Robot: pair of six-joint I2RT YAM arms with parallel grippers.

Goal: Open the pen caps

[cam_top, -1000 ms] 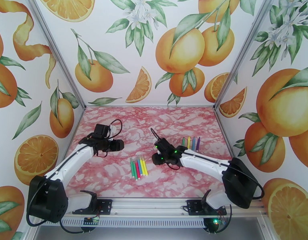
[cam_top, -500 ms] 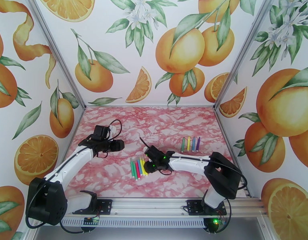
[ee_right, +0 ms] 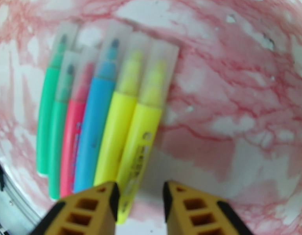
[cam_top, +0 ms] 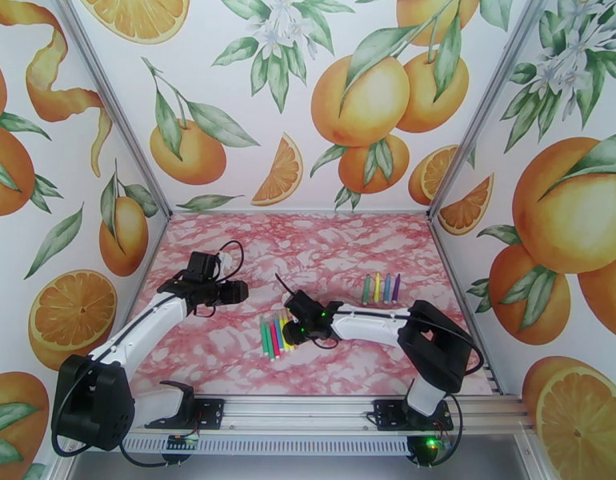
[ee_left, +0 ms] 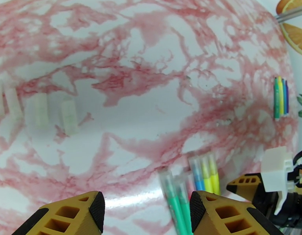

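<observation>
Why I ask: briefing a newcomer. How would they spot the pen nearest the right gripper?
On the pink marble table, find the front row of six pens. It is the yellow pen at the right end; its yellow twin borders the blue pen.

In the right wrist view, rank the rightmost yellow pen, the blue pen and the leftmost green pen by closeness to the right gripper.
1. The rightmost yellow pen, its near end right beside the right gripper.
2. The blue pen, in the middle of the row.
3. The leftmost green pen, at the row's far left edge.
</observation>
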